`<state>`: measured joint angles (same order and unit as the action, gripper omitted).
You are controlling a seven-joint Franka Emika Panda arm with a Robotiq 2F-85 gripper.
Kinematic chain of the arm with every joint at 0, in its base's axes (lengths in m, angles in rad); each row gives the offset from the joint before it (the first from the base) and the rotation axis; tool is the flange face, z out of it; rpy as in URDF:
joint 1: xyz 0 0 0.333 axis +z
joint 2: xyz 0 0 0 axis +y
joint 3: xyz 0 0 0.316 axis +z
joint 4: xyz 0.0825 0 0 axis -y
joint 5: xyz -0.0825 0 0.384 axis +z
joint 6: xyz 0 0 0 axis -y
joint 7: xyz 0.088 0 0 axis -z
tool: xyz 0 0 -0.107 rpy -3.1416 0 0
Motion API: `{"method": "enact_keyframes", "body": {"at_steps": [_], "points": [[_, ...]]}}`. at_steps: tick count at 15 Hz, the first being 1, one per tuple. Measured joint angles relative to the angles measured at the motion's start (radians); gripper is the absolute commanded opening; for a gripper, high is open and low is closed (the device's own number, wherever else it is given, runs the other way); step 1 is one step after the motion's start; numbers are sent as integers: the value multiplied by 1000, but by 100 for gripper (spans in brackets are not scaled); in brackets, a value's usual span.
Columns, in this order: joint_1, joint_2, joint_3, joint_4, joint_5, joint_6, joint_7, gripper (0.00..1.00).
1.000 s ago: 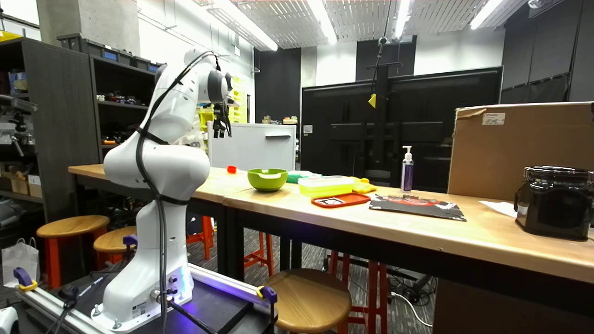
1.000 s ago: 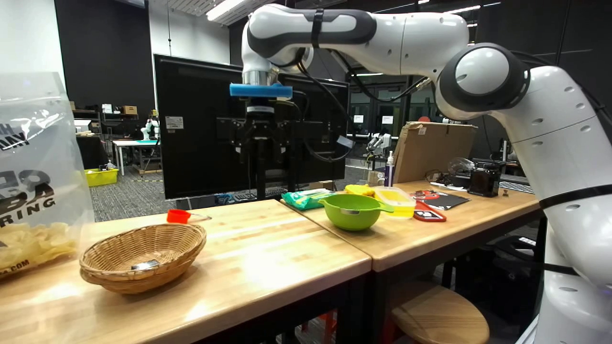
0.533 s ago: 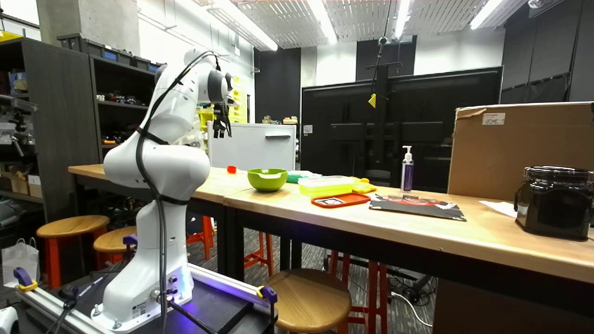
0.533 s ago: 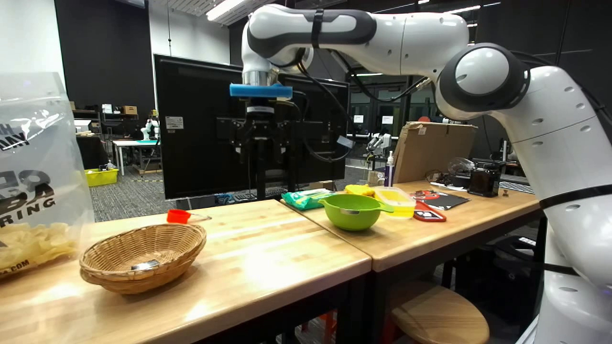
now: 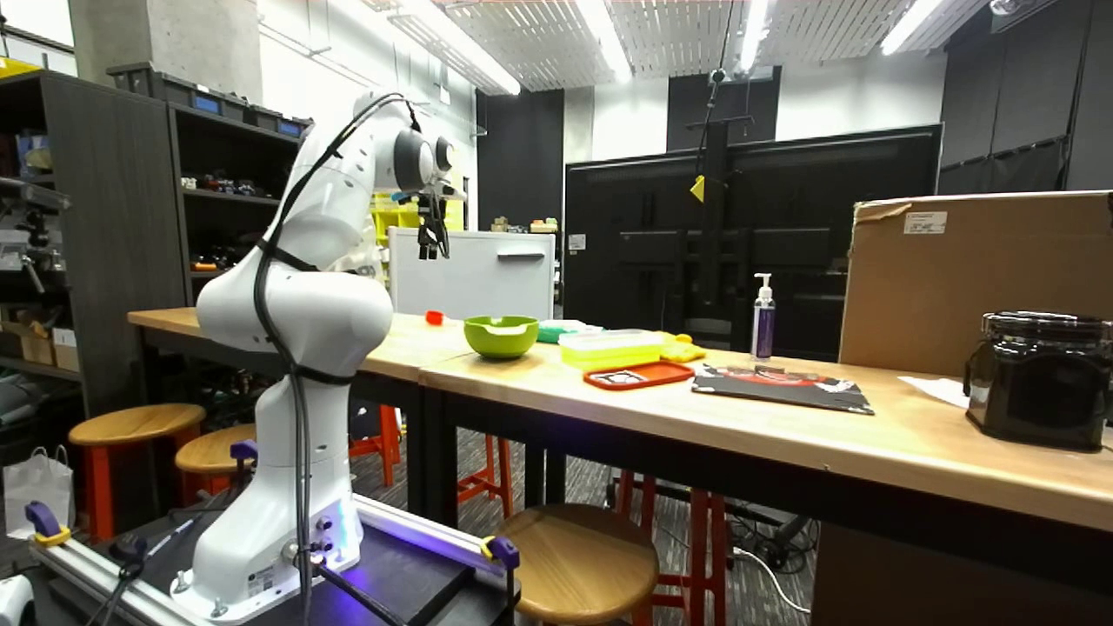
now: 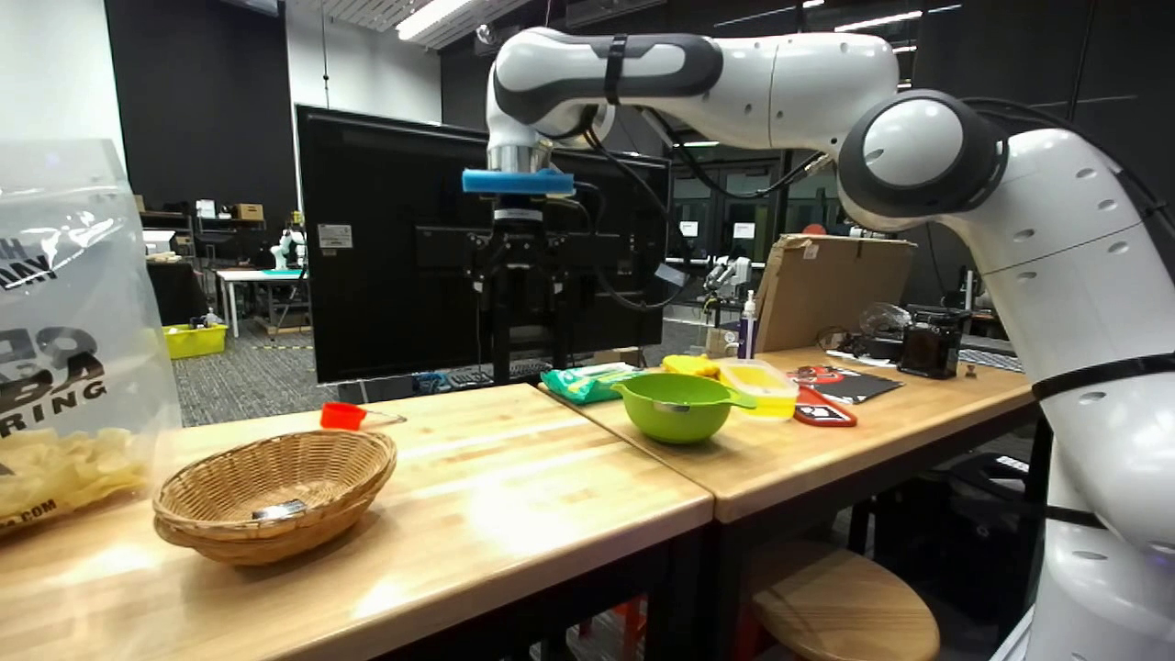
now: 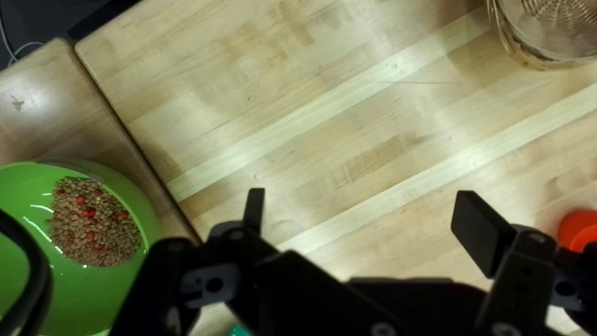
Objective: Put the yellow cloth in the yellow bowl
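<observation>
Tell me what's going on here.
A robot arm holds its open, empty gripper above the wooden table. The yellow cloth lies on the adjoining table by a yellow container. The lime-green bowl on that same table holds what look like lentils with red bits. The cloth is in neither, so putting it in the bowl is still to be done.

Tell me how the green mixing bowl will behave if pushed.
The green mixing bowl may tip if pushed near its rim, since it narrows toward the base. The loose lentils inside would probably shift or spill. Glossy highlights suggest slippery walls.
</observation>
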<state>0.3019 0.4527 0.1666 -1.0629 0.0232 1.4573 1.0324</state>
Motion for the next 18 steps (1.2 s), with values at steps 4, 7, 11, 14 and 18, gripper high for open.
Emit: {"method": "enact_keyframes", "body": {"at_steps": [4, 7, 11, 14, 18], "points": [[-65, -14, -25, -1, 0, 11, -2, 100], [-118, -38, -45, -13, 1, 14, -3, 100], [-180, -76, -75, -28, 1, 14, 0, 100], [-199, -94, -82, -36, 1, 14, 1, 100], [-191, -94, -81, -42, 1, 14, 7, 100]]}}
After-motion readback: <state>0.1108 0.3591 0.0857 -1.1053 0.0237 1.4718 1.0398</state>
